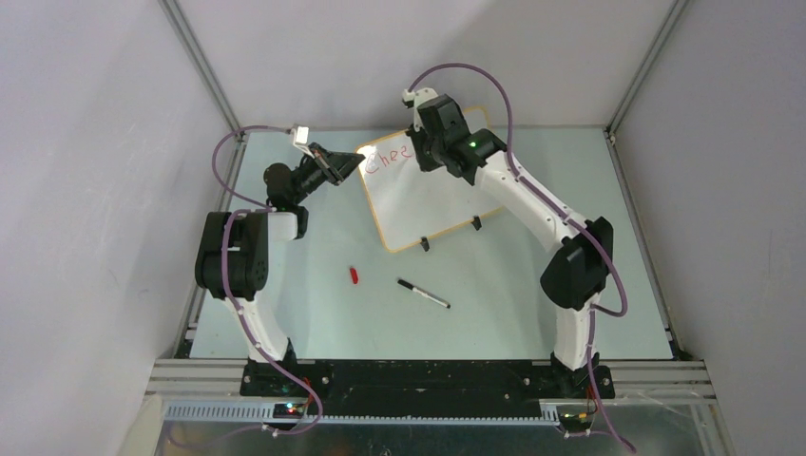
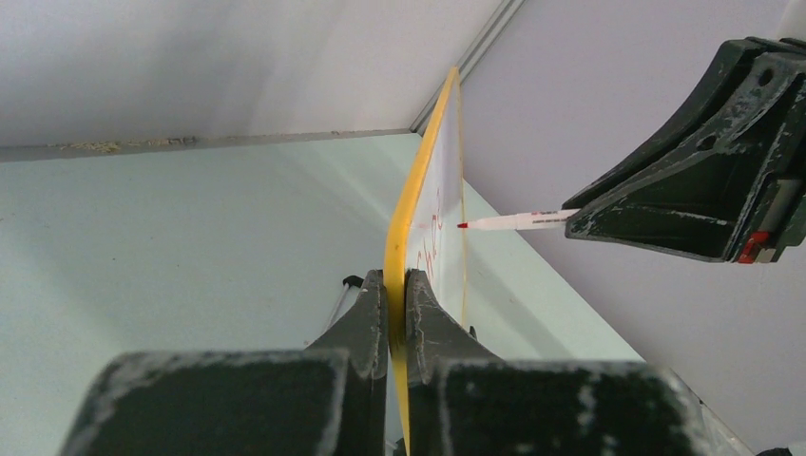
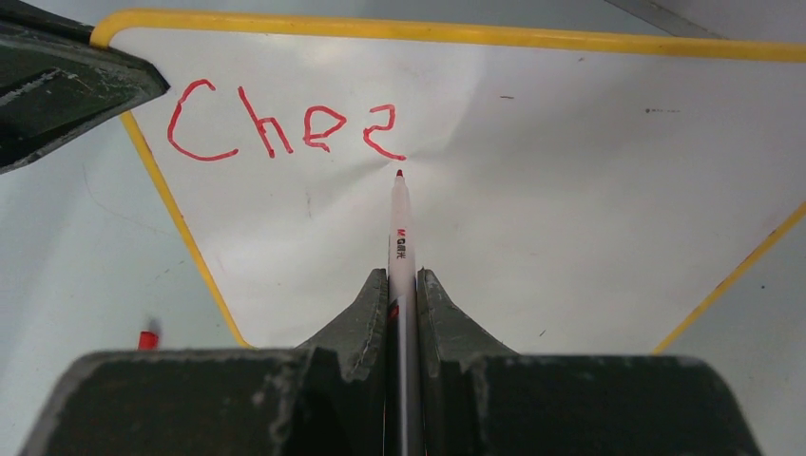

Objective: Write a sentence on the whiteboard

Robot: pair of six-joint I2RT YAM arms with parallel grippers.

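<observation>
Where the pale green tabletop (image 1: 532,285) fills the middle of the overhead view, plain grey-white walls (image 1: 86,190) close it in on the left, back and right, with metal bars (image 1: 200,62) running up the two far corners. The whiteboard (image 1: 428,204) sits in the upper middle of that view, turned at an angle, with two black feet (image 1: 425,244) along its lower edge. The left claw (image 1: 354,163) is clenched on the board's yellow-orange rim at the upper left corner, one finger on each face. The right claw (image 3: 407,285) comes in from in front of the written face and is clamped on a red marker (image 3: 400,228), whose tip sits just under the last letter; whether it touches the surface I cannot tell. The right arm covers part of the board's upper right in the overhead view. Lower down, on bare tabletop and well apart from the board, lie a small red cap (image 1: 354,275) and, to its right, a black pen (image 1: 423,293) with a white end. The red letters (image 3: 285,128) in the board's upper left read "Chee", the last two roughly formed. The marker's barrel carries a small printed mark, too fine to read.
</observation>
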